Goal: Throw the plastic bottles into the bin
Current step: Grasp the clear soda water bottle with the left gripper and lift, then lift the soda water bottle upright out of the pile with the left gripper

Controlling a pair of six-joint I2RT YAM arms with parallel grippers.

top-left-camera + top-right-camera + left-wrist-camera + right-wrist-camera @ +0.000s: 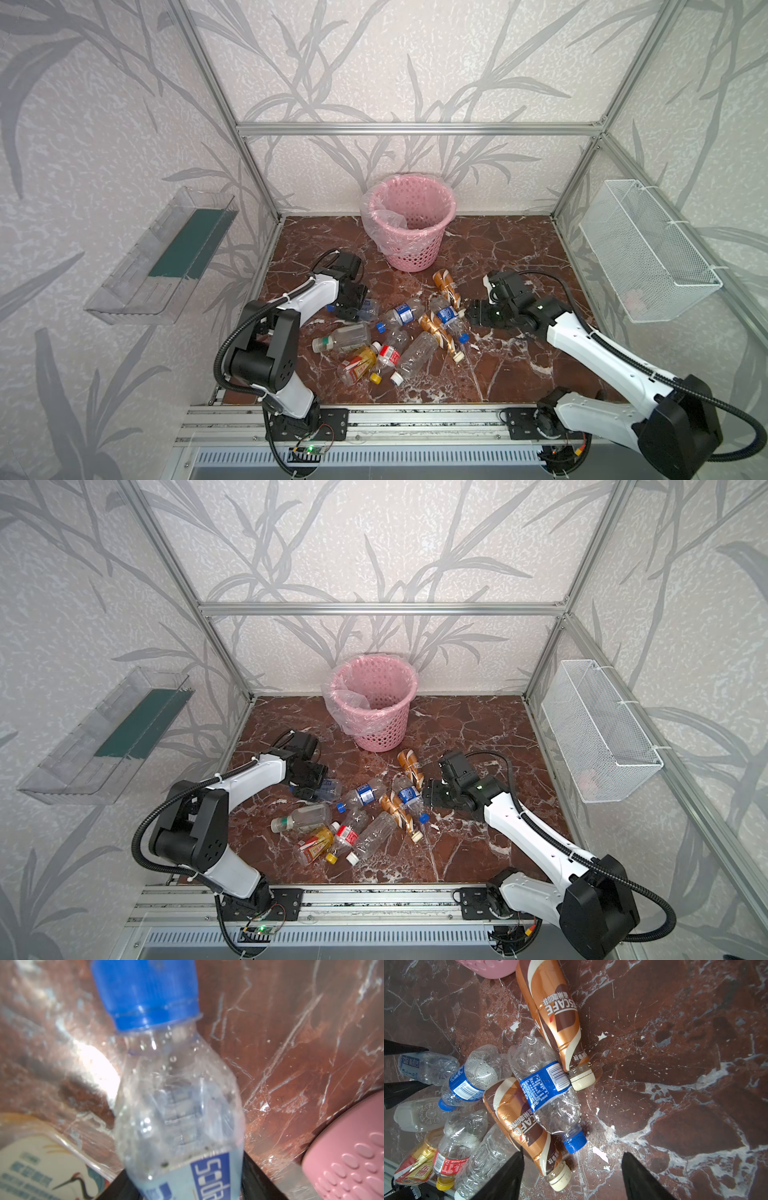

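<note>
The left gripper (185, 1172) has its fingers open around a clear soda bottle (178, 1095), whose blue cap points away from them. The right gripper (573, 1155) holds its fingers apart. The other bottles (546, 1088) lie just ahead of those fingers, and the pink bin (492, 968) stands beyond.

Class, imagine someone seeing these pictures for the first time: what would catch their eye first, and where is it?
Most likely the heap of plastic bottles lying near the front middle of the red-brown marble floor. Next, the pink bin standing behind them by the back wall, and the left gripper open around a blue-capped bottle at the heap's left edge.
</note>
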